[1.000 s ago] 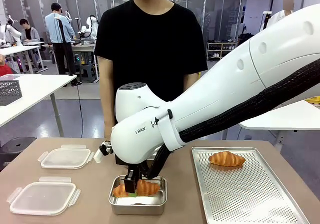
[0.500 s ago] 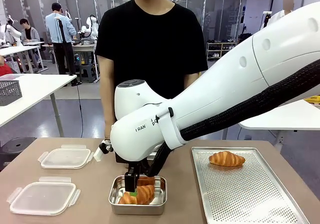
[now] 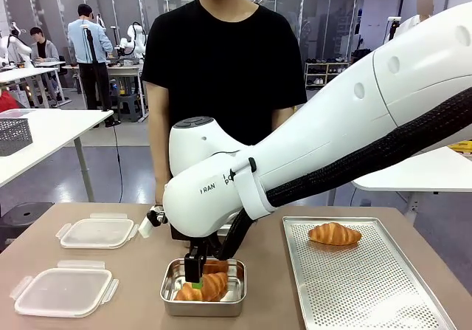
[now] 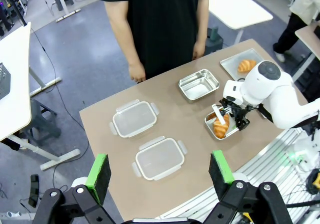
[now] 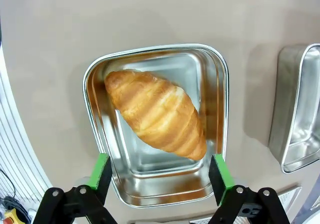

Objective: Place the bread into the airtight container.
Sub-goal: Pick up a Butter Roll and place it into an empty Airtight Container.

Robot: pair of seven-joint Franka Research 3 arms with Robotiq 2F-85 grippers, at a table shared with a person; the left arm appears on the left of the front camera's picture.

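- Front view: the right arm reaches across the bench (image 3: 140,309), and its right tool (image 3: 195,278) points down into a steel container (image 3: 203,307) near the front edge. A croissant (image 3: 212,287) lies inside that container, at the fingertips. To the left lie two clear lids (image 3: 63,291). To the right, a perforated tray (image 3: 369,286) carries a second croissant (image 3: 335,233). A person (image 3: 221,71) stands at the far side.
- Left wrist view: the left tool (image 4: 159,170) hangs high over the bench, jaws wide and holding nothing. An empty steel container (image 4: 199,83) sits just beyond the filled one.
- Right wrist view: the right tool's jaws stand wide, with neither green pad touching the croissant. The croissant lies slantwise on the container's floor.
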